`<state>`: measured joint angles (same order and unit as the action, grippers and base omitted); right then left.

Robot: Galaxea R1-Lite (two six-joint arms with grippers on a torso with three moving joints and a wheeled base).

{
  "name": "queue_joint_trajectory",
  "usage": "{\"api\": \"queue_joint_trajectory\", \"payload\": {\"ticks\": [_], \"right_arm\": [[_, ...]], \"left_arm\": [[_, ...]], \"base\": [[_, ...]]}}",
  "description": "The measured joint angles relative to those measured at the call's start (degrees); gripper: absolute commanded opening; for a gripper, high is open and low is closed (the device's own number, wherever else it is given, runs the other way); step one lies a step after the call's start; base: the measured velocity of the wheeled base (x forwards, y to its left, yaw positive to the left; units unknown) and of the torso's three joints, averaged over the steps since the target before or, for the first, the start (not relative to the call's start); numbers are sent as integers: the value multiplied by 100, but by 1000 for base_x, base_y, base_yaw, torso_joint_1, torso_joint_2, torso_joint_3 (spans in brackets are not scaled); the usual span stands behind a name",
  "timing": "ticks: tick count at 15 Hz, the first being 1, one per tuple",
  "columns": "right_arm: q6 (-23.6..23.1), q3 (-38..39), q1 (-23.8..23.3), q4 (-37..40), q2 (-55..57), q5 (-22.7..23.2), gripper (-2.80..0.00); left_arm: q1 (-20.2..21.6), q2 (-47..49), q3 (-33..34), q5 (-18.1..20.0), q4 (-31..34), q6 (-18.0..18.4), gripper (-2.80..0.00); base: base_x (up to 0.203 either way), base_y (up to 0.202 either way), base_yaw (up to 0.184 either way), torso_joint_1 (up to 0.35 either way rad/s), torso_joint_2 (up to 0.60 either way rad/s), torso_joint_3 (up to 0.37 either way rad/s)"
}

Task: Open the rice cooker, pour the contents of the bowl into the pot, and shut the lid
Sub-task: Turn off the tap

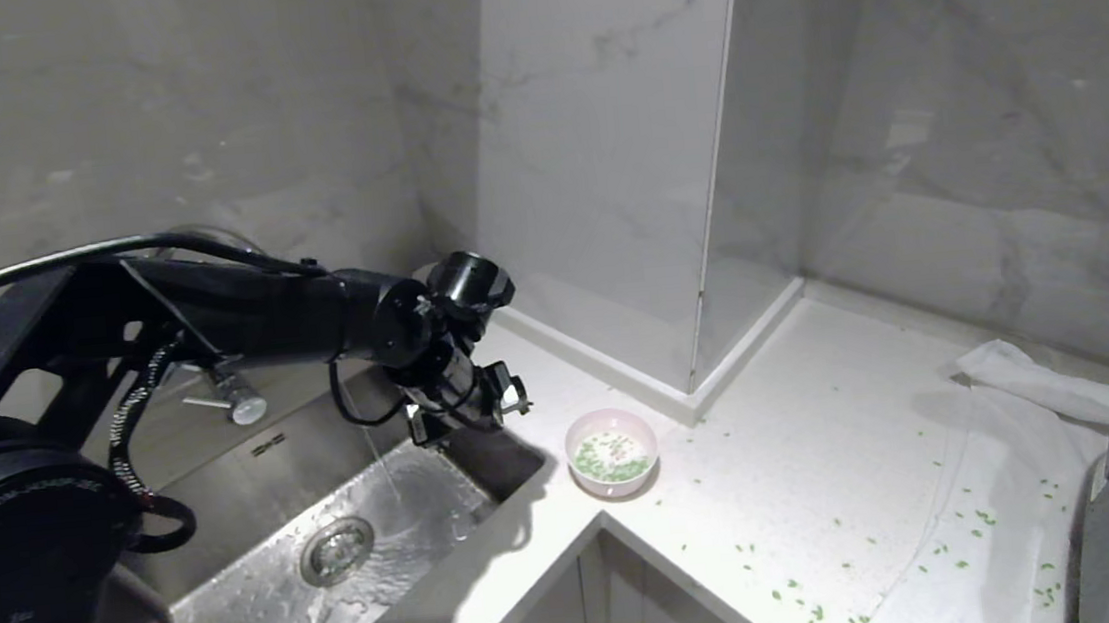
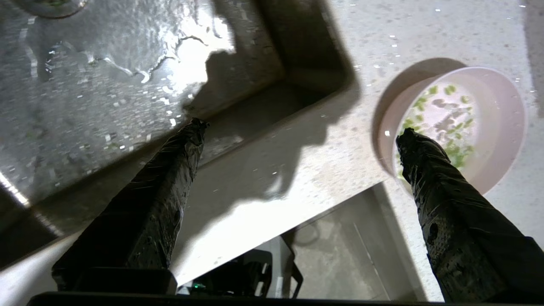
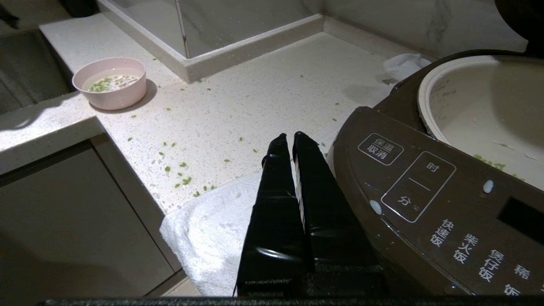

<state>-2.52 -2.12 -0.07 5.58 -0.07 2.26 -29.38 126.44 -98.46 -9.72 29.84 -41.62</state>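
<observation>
The pale pink bowl sits on the white counter just right of the sink corner, holding green bits in whitish liquid. My left gripper hangs above that sink corner, left of the bowl, open and empty; one fingertip lines up over the bowl's near rim. The dark brown rice cooker stands at the far right with its off-white pot uncovered; the lid is almost wholly out of view. My right gripper rests shut beside the cooker's front panel.
A steel sink with a thin stream of running water lies under the left arm. Green bits are scattered over the counter. A white towel lies under the cooker. A marble column stands behind the bowl.
</observation>
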Motion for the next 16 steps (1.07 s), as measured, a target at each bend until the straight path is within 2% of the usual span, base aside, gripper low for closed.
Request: {"api": "queue_joint_trajectory", "payload": {"ticks": [3,5,7,11,15,16], "right_arm": [[2,0,0,1,0,0,-280],[0,0,0,1,0,0,-280],[0,0,0,0,0,0,-280],[0,0,2,0,0,0,-280],[1,0,0,1,0,2,-280],[2,0,0,1,0,0,-280]], "left_arm": [[188,-489,705,-94,-7,-5,0],[463,-743,1124,-94,-132,9,0],[718,-974,1624,-83,-654,124,0],[1313,-1427,2803,-109,-2237,891,0],[2158,-1615,2975,-115,-2442,1062,0],[2344,-1632,2975,-113,-2447,1141,-280]], "base": [[0,0,0,0,0,0],[0,0,0,0,0,0],[0,0,0,0,0,0],[0,0,0,0,0,0],[0,0,0,0,0,0],[0,0,0,0,0,0]]}}
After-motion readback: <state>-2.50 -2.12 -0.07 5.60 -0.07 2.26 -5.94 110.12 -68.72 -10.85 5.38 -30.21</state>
